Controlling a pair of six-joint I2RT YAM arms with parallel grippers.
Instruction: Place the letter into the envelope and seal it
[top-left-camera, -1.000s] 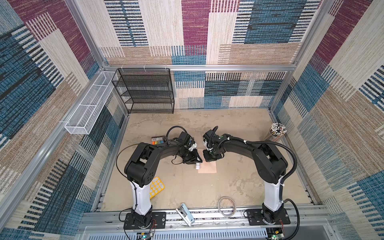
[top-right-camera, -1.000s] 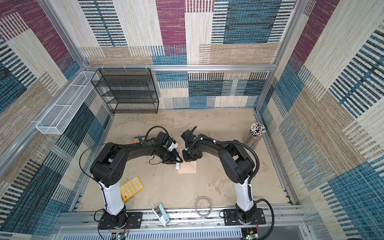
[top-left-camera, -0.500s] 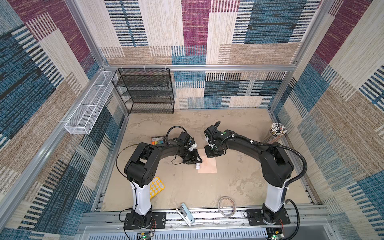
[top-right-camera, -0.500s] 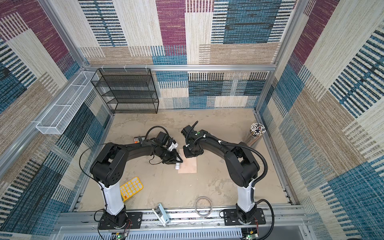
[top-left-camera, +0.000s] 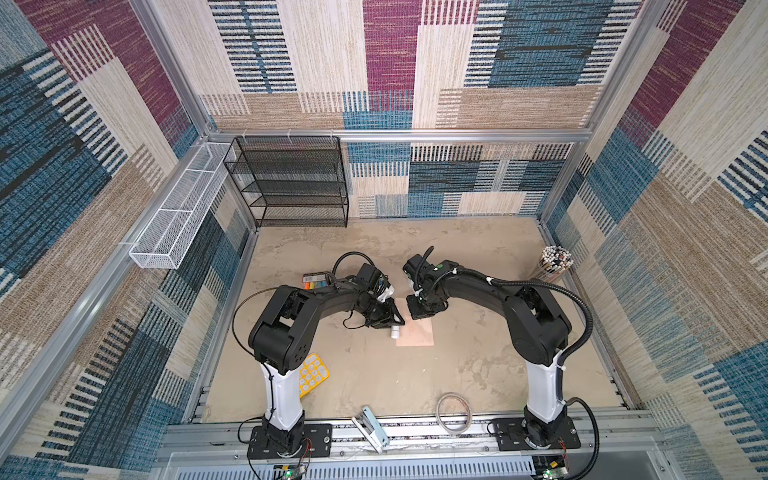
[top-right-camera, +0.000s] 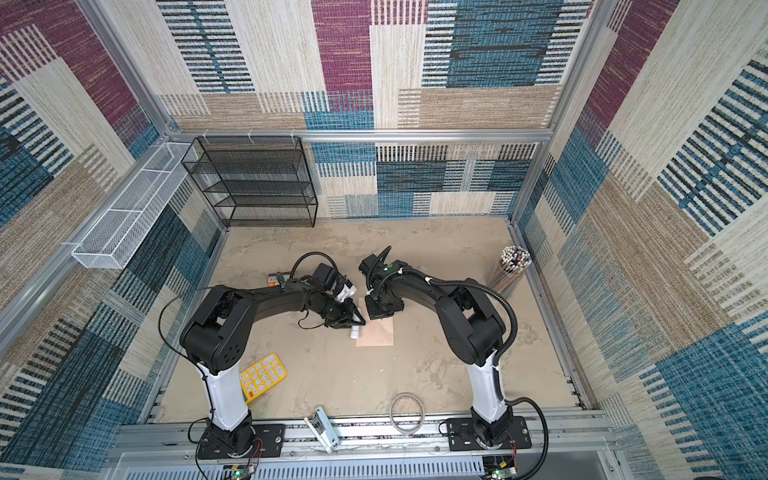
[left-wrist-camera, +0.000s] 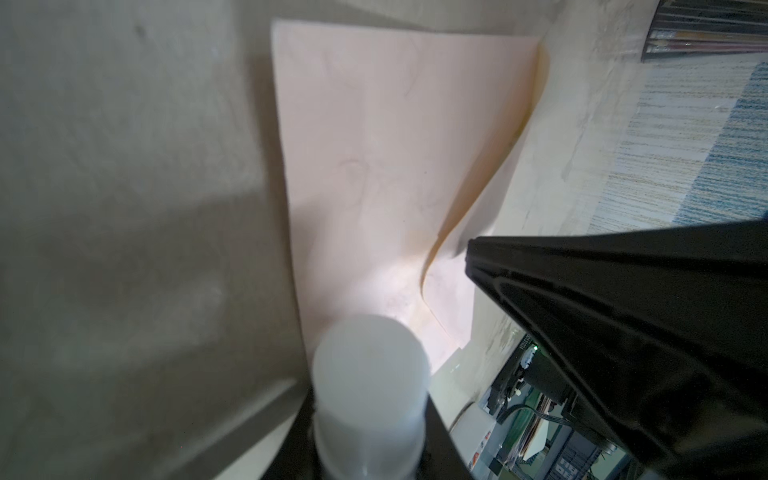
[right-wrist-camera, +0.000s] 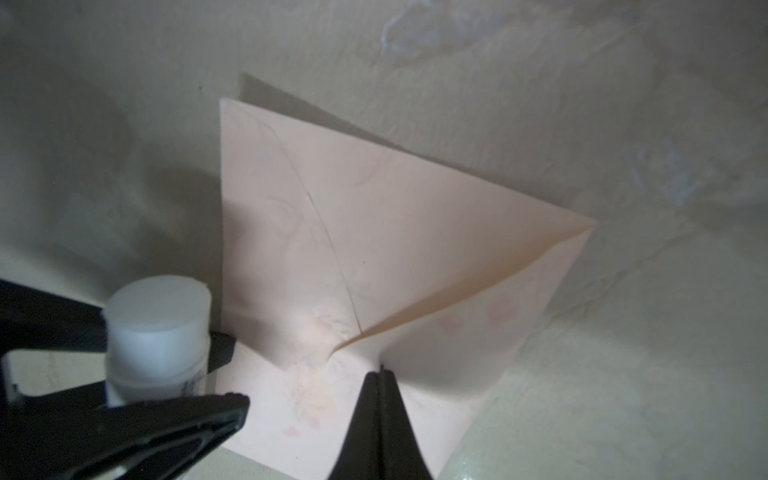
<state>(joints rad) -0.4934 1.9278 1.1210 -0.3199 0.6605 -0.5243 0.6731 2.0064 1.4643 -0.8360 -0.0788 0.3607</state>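
Midway across the tabletop (top-left-camera: 374, 395) lies the envelope (right-wrist-camera: 395, 232), flap half raised; the letter is out of sight, presumably inside. Right fingers (right-wrist-camera: 378, 419), pressed together, sit at the flap's edge, likely to steady it; left fingers (right-wrist-camera: 166, 424) pinch a white stick (right-wrist-camera: 156, 316), probably glue, beside it. Patterned fabric walls (top-left-camera: 390, 62) surround the mottled beige surface.

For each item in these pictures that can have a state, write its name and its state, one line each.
envelope: lying flat, one edge lifted, unsealed.
white tube: held in the left gripper, beside the envelope.
left gripper: shut on the white tube.
right gripper: shut, near the envelope's lifted edge.
yellow calculator: lying flat, keys up.
letter: not visible.
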